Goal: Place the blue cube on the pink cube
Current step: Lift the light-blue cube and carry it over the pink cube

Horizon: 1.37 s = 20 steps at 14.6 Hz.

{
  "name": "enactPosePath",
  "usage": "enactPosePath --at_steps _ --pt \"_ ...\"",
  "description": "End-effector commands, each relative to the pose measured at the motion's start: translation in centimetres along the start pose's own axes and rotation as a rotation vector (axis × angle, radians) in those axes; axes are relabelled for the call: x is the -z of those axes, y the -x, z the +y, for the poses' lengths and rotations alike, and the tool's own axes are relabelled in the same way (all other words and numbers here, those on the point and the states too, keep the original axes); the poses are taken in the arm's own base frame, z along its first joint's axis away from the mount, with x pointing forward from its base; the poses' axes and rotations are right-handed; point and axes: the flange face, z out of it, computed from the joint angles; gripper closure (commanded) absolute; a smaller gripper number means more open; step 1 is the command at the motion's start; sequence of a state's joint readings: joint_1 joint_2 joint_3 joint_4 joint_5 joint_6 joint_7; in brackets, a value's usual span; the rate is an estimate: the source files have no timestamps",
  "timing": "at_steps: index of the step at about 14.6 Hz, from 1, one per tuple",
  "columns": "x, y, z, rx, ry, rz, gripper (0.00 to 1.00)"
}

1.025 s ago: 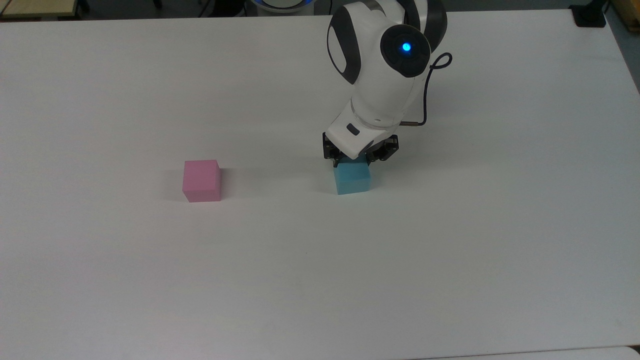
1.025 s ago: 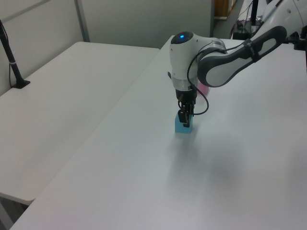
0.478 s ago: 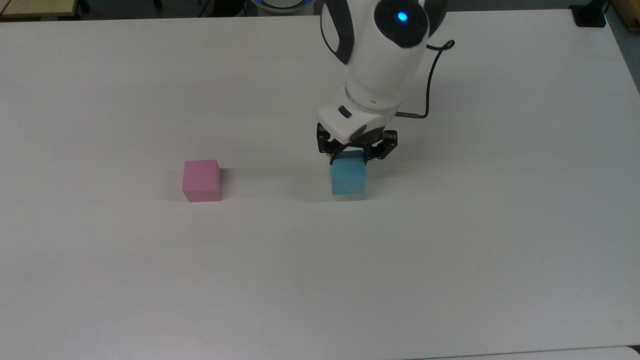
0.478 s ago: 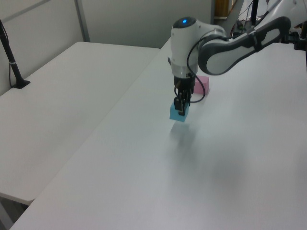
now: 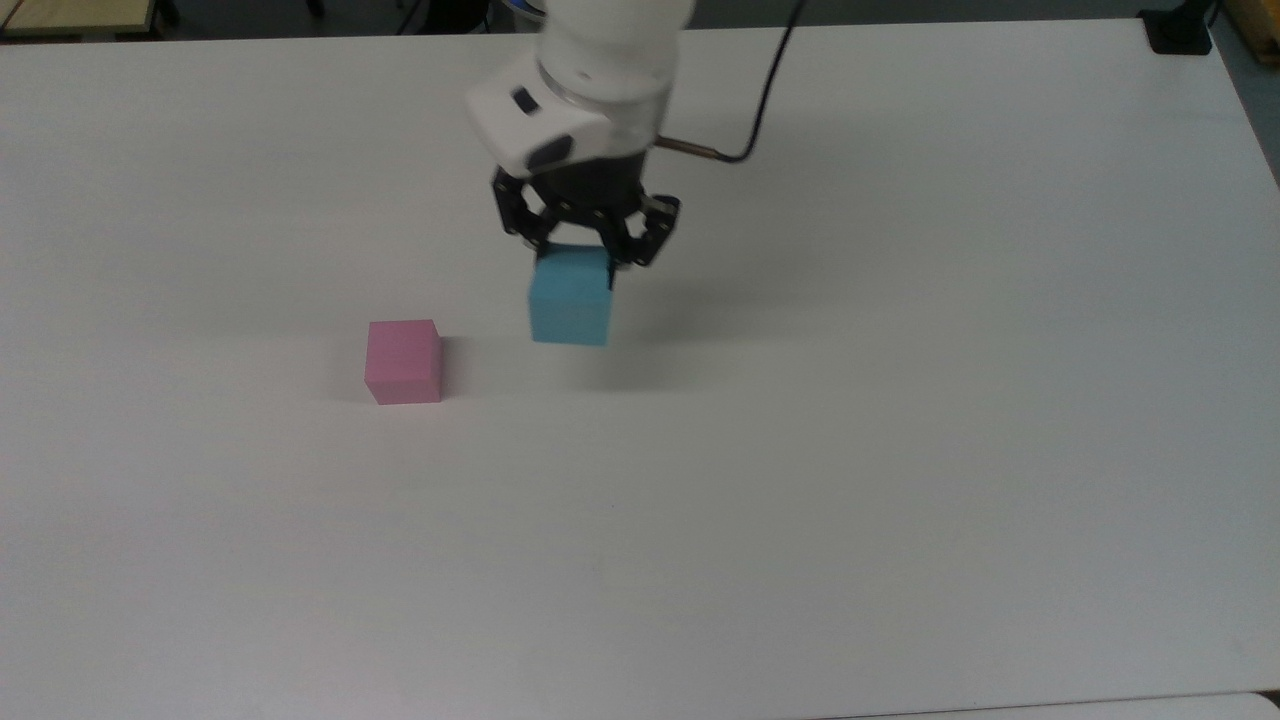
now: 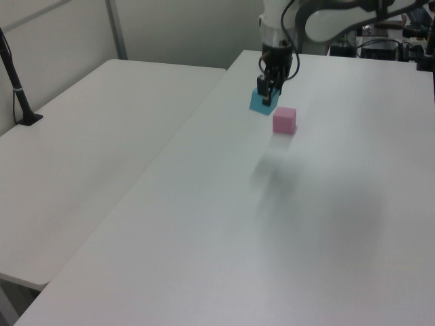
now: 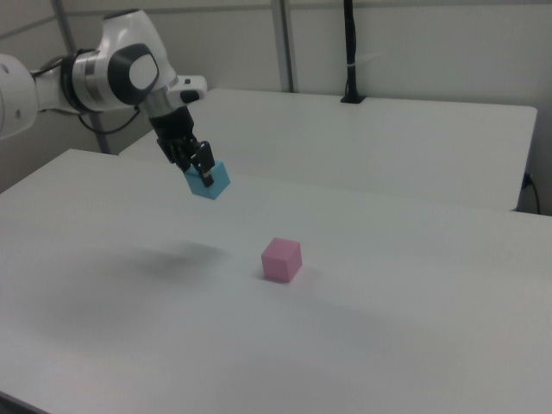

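White matte desk (image 5: 900,450) spans the top view; soft grey shadows on its surface. Second white desk (image 6: 81,156) abuts it, on the left view's left, with a narrow seam between them. A black clamped post (image 6: 17,88) stands at that second desk's far edge; the same post (image 7: 349,52) rises against the wall in the right view. Pale grey wall panels (image 7: 431,43) behind, split by vertical metal uprights (image 7: 282,43). Dark floor strip along the top view's upper edge. Light even, diffuse.
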State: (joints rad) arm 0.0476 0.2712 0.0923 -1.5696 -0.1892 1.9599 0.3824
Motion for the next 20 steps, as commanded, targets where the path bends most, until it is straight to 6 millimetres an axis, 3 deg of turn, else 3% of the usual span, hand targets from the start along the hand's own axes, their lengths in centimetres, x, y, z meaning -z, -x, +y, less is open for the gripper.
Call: enactPosePath --at_steps 1,4,7,16,20 --pt "4.8 0.6 5.6 0.04 -0.039 -0.059 0.55" --pt "5.9 0.2 8.8 0.08 -0.089 -0.11 0.55" --pt "5.5 0.0 9.9 0.126 -0.085 -0.113 0.55" --pt "2.2 -1.4 15.8 0.215 -0.067 -0.137 0.55" --pt "0.3 -2.4 16.6 0.201 -0.066 -0.12 0.55"
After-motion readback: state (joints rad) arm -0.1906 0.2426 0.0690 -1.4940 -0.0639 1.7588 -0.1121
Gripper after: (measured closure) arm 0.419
